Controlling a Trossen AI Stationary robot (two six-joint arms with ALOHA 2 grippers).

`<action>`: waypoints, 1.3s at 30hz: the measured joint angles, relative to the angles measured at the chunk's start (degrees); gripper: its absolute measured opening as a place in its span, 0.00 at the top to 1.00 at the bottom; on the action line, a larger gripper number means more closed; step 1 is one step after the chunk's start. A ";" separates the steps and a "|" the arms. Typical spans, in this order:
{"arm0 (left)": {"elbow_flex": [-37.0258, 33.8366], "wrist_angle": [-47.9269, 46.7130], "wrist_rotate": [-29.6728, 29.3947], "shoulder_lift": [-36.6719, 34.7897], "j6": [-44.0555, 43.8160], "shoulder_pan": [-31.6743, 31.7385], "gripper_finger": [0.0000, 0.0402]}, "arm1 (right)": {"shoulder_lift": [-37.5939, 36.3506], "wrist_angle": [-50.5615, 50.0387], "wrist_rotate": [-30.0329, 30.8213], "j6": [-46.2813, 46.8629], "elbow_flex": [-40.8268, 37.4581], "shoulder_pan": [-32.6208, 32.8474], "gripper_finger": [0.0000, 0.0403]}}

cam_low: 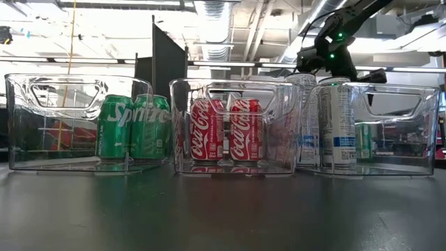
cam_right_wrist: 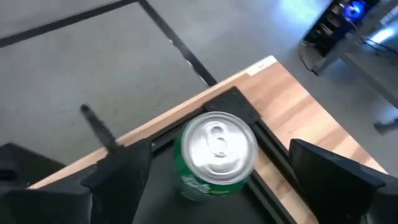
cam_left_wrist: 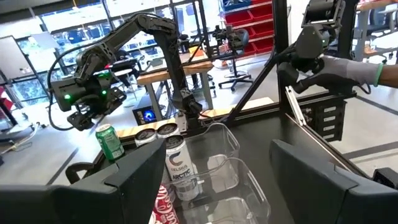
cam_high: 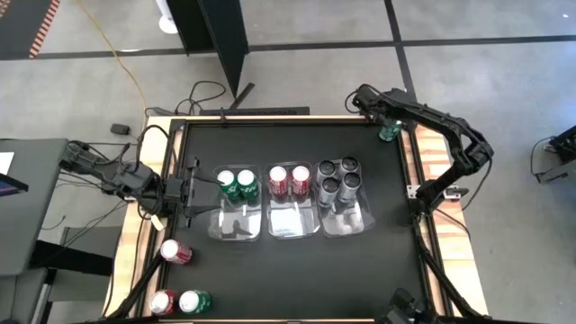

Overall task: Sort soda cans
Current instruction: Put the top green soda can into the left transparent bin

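Note:
Three clear trays stand in a row mid-table. The left tray (cam_high: 236,236) holds two green cans (cam_high: 237,184), the middle tray (cam_high: 292,232) two red cans (cam_high: 288,180), and the right tray (cam_high: 349,229) several silver-grey cans (cam_high: 337,178). One green can (cam_right_wrist: 214,155) stands upright at the table's far right corner (cam_high: 390,132). My right gripper (cam_right_wrist: 217,152) hovers open above it, fingers wide on either side of its top, clear of it. My left gripper (cam_high: 205,187) is open, level, just left of the left tray. Near the left corner lie a red can (cam_high: 175,252), another red can (cam_high: 162,301) and a green can (cam_high: 193,301).
The table has a wooden border (cam_high: 423,171) around its black surface. Cables and a dark stand lie on the floor beyond the far edge. In the left wrist view a person's gloved hand (cam_left_wrist: 351,70) shows in the room beyond the table. Open black surface lies in front of the trays.

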 joint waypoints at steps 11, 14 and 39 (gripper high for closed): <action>0.00 -0.48 -0.02 0.00 2.96 0.00 0.30 | 0.15 4.28 0.73 8.04 -5.64 -0.91 0.01; 0.00 -0.46 -0.02 0.02 3.83 0.00 0.30 | 0.13 7.19 0.81 8.06 -7.28 -1.42 0.01; 0.00 -0.87 0.00 -1.27 6.65 0.02 0.30 | 0.17 12.74 0.65 7.45 -9.40 -3.13 0.01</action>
